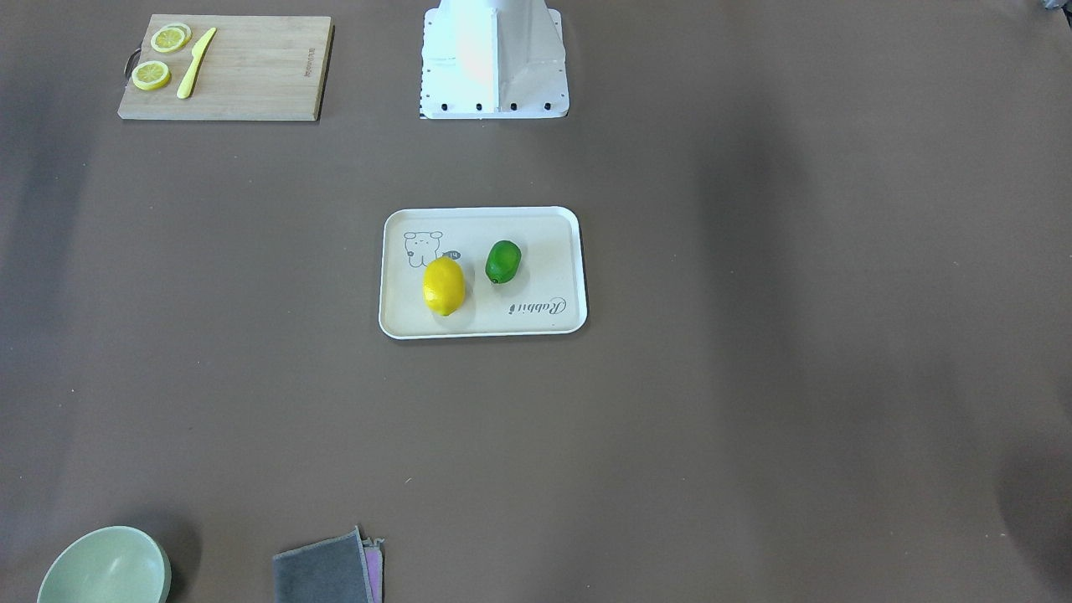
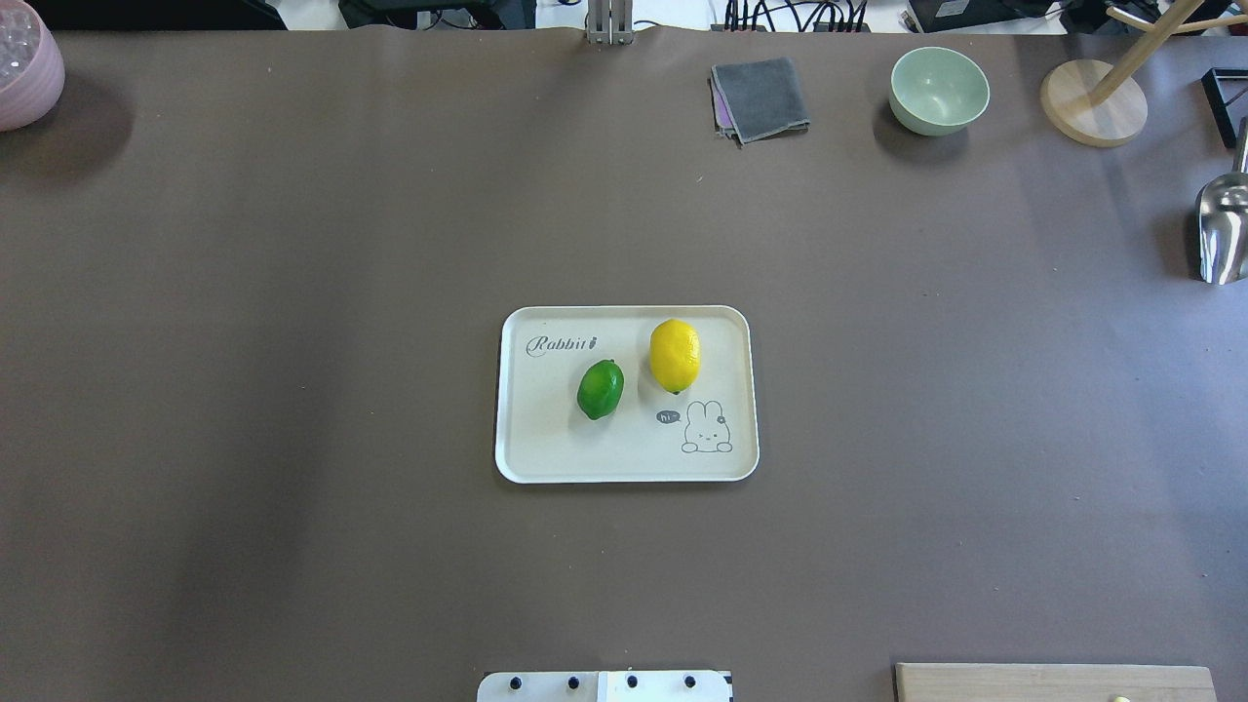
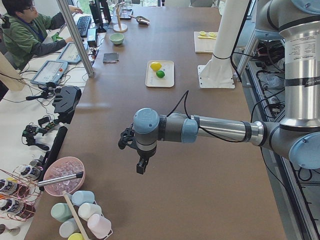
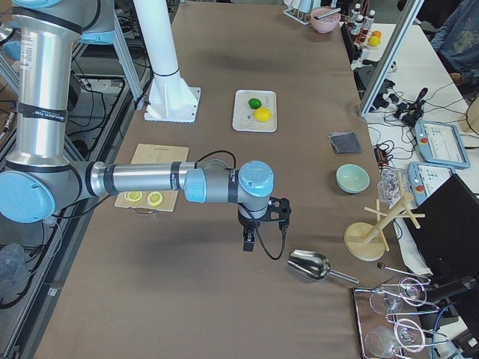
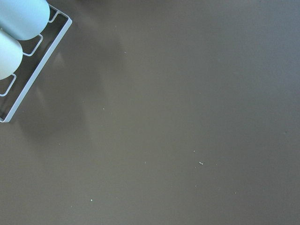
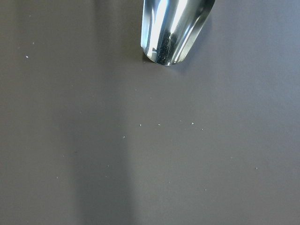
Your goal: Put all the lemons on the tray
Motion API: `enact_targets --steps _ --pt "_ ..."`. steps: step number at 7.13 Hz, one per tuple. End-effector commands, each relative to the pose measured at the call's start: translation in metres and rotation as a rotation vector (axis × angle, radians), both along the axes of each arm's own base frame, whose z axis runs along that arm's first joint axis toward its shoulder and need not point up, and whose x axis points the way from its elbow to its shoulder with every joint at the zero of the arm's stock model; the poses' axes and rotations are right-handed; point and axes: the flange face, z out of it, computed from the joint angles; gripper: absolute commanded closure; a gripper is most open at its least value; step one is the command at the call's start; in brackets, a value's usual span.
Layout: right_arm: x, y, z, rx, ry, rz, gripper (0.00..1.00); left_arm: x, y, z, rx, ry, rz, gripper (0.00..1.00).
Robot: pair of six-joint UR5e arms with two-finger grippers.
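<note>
Holding yellow lemon (image 2: 675,356), green lemon (image 2: 601,389): tray (image 2: 546,444)

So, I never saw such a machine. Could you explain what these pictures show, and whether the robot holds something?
It is a robot with two arms at a brown table. Two pictures look down on the table, one from behind the robot, one from opposite. Two look along it from its ends: there the left gripper and the right gripper hang above bare table, with nothing visibly held. The last two come from wrist cameras; one shows a metal scoop. On the cream tray in the middle lie a yellow lemon and a green lemon. Apart lie a cutting board with lemon slices and a knife, a green bowl and a grey cloth.
</note>
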Motion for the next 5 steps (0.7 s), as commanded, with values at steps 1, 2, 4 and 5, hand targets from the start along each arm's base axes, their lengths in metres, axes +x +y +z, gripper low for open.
enact_targets --steps 1,2,4,5 --pt "-0.0026 -0.0009 -0.0009 0.002 0.0 -0.006 0.0 0.0001 0.0 -0.0001 0.0 0.001 0.0 0.01" --pt "-0.0032 -0.001 -0.0009 0.002 0.0 -0.008 0.0 0.0001 0.0 -0.0008 0.002 0.001 0.0 0.01" --pt "-0.0067 -0.002 -0.0024 0.004 -0.002 -0.014 0.0 0.0006 -0.0003 -0.001 0.005 -0.001 0.001 0.01" --pt "-0.0067 -0.002 -0.0017 0.003 -0.002 -0.014 0.0 0.0006 -0.0006 -0.0008 0.008 -0.001 0.002 0.01"
